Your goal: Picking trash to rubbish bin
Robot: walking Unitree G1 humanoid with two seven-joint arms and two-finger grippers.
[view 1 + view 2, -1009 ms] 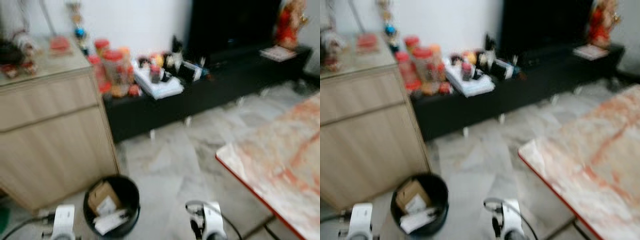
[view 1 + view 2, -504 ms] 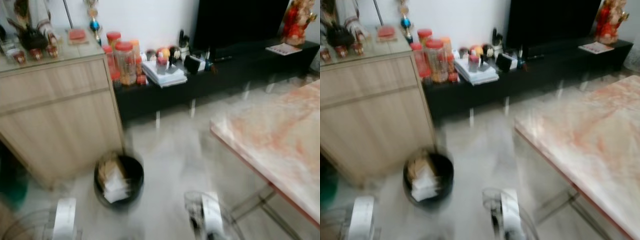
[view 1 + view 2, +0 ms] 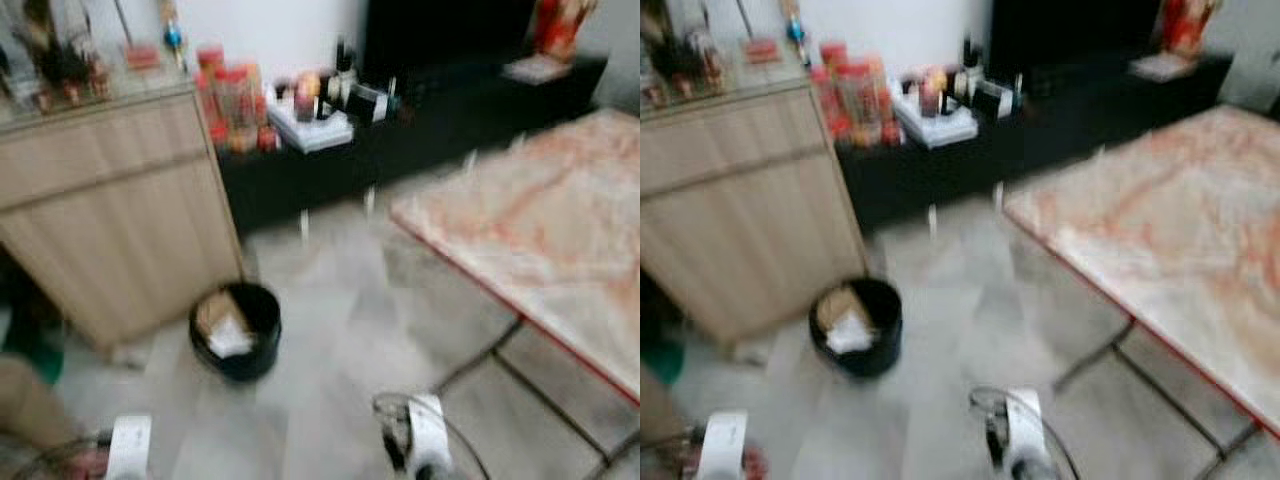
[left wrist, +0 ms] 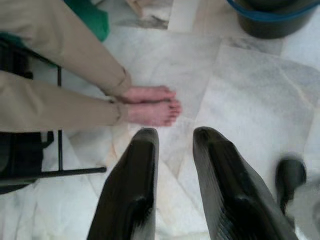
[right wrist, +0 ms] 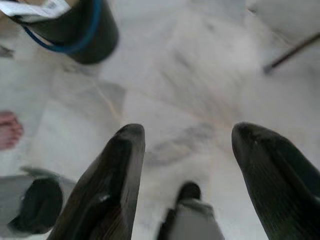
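A black rubbish bin (image 3: pixel 236 330) stands on the marble floor before a wooden cabinet, with cardboard and white paper (image 3: pixel 226 322) inside it. It also appears as the blue-rimmed bin (image 5: pixel 65 30) in the right wrist view and the bin (image 4: pixel 272 20) in the left wrist view. My left gripper (image 4: pixel 175 134) hangs low over the floor with a narrow gap between its fingers and nothing in it. My right gripper (image 5: pixel 190 132) hangs wide open and holds nothing. Both wrists, left (image 3: pixel 128 445) and right (image 3: pixel 415 445), are at the bottom of the blurred eye views.
A person sits at my left in beige trousers (image 4: pixel 55 75), bare feet (image 4: pixel 150 105) on the floor. A pink marble table (image 3: pixel 520 220) with a red edge stands at the right. Behind are the wooden cabinet (image 3: pixel 110 200) and a black low bench (image 3: pixel 430 125) with jars.
The whole picture has shifted, so the camera has moved: the bin now looks smaller and farther off, and more of the table shows. Both arms hang as before.
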